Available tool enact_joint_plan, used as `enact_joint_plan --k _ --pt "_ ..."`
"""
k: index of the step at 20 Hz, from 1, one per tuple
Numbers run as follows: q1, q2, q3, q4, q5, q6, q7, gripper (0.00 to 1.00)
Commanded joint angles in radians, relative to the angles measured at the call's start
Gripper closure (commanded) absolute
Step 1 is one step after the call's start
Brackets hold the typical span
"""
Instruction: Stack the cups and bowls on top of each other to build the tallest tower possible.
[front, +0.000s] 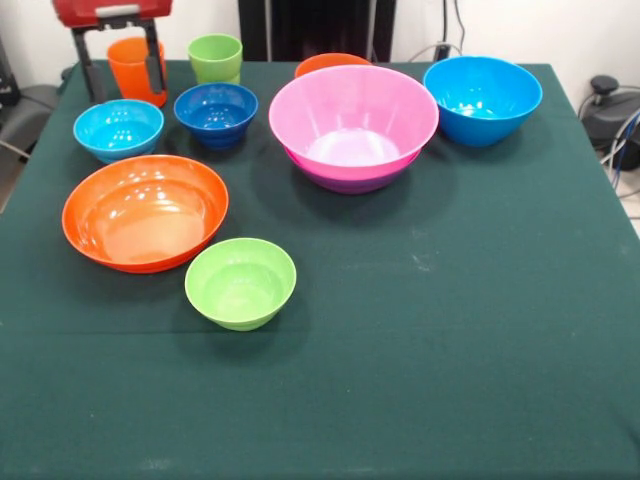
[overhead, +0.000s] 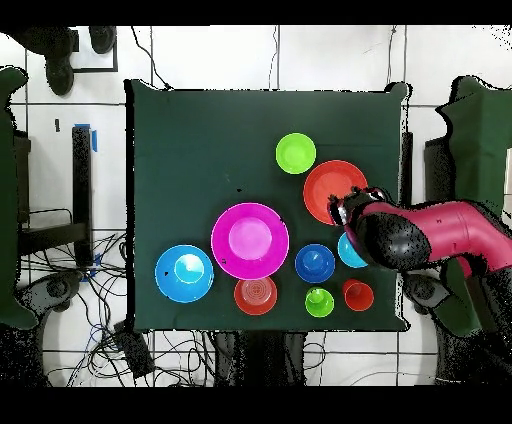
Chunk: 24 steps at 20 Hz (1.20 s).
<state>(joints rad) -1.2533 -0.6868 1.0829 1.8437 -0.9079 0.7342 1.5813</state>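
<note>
At the table's far corner, by the pedestal: my gripper (front: 118, 62) hangs with its two fingers spread, one on each side of the taller orange cup (front: 135, 68) in the front view; the pads do not touch its wall.
Overhead check: my arm (overhead: 440, 235) comes in from the side and covers the light-blue bowl (overhead: 349, 251) in part, so the fingers cannot be read from above.
Cups: the lime-green cup (front: 215, 57) stands upright just beside the orange one, apart from it.
Tower: the large pink bowl (front: 352, 120) sits nested in a purple bowl (front: 350, 181), only a strip of purple showing beneath; nothing else is on it.
Loose large bowls: the wide orange bowl (front: 145, 211) and the big blue bowl (front: 482, 98) lie well apart on the green table (front: 450, 330).
Loose small bowls: the light-blue one, the dark-blue bowl (front: 216, 113) and the lime-green bowl (front: 240, 283) stand singly; the small orange bowl (front: 330, 64) shows only its rim behind the pink one.
Step in hand, my judgement: moving toward the small blue bowls; the build is barely begun.
Next move calls for: travelling on, still open, toward the small blue bowls, a straight lift clear of the green cup, then a level carry to the tower.
Risk: glossy plastic may slip or tip.
</note>
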Motion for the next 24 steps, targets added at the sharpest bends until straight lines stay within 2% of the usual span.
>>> enact_joint_plan --k 1,5,11,18,24 --pt "0.057 0.098 -0.146 0.055 -0.024 -0.028 -0.013 0.0" --pt "0.043 0.159 -0.156 0.043 0.046 0.007 -0.051 0.0" --pt "0.051 0.17 -0.174 0.039 0.039 -0.023 -0.047 0.0" --pt "0.061 0.127 -0.178 0.061 0.033 -0.063 -0.006 0.0" --pt "0.061 0.127 -0.179 0.055 0.036 -0.062 -0.017 0.0"
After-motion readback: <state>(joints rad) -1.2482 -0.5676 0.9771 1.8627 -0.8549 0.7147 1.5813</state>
